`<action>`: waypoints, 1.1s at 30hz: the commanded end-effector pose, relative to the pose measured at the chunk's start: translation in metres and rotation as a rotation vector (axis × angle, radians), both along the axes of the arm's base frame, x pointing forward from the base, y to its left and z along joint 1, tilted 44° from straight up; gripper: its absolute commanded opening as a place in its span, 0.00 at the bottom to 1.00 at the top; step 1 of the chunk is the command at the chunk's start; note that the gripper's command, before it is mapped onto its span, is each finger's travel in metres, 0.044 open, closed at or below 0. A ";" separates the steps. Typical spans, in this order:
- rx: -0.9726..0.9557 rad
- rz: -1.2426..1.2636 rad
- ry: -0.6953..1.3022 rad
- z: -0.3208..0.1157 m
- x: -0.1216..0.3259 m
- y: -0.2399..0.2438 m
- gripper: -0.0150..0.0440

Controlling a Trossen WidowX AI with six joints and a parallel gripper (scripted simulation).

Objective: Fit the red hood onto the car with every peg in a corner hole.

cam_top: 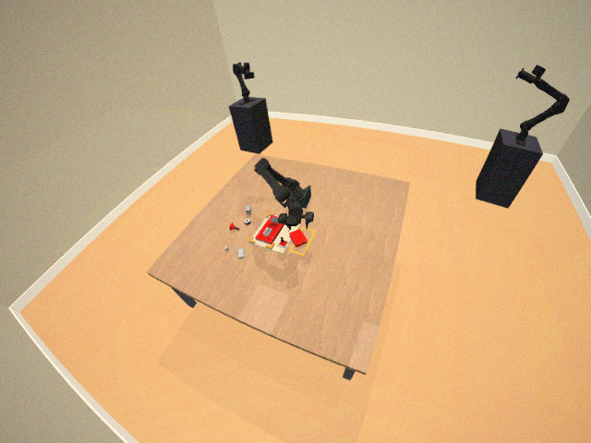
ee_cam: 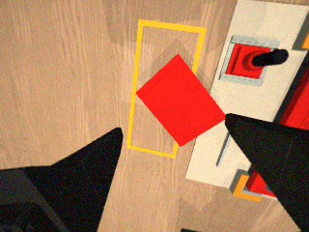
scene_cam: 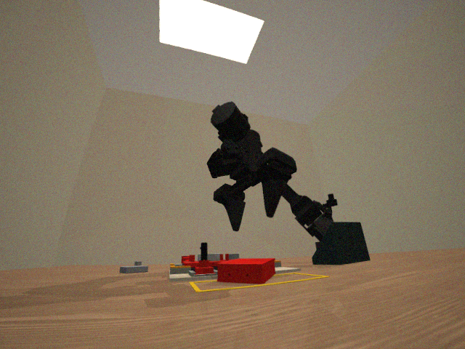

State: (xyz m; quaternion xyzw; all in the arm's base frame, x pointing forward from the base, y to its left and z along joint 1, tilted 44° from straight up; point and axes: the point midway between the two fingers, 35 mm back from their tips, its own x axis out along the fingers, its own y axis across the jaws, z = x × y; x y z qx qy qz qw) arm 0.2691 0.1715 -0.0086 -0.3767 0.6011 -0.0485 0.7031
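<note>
Seen from above: on a wooden desk (cam_top: 329, 295) (scene_cam: 262, 319) (ee_cam: 63, 97), a red chassis (cam_top: 273, 234) (scene_cam: 212, 264) (ee_cam: 296, 113) in a cream jig (cam_top: 279, 247) (scene_cam: 180, 277) (ee_cam: 205, 159), with a red hood (cam_top: 298, 237) (scene_cam: 244, 271) (ee_cam: 180, 101) just beside, lying askew across a yellow outline (cam_top: 310, 242) (scene_cam: 225, 288) (ee_cam: 131, 111). Near the hood, an open end effector (cam_top: 298, 227) (scene_cam: 252, 223) (ee_cam: 172, 125); near the jig's opposite side, a small red piece (cam_top: 232, 226) and a round black-and-white piece (cam_top: 247, 221). Beyond the desk, on the orange floor (cam_top: 453, 295), two dark pedestals (cam_top: 251, 125), each bearing a black arm (cam_top: 546, 92).
</note>
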 end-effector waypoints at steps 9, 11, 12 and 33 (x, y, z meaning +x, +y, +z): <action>-0.281 0.366 0.387 0.002 0.009 -0.002 1.00; -0.281 0.366 0.387 0.002 0.009 -0.001 1.00; -0.281 0.366 0.387 0.002 0.009 -0.001 1.00; -0.281 0.366 0.386 -0.006 0.012 -0.008 1.00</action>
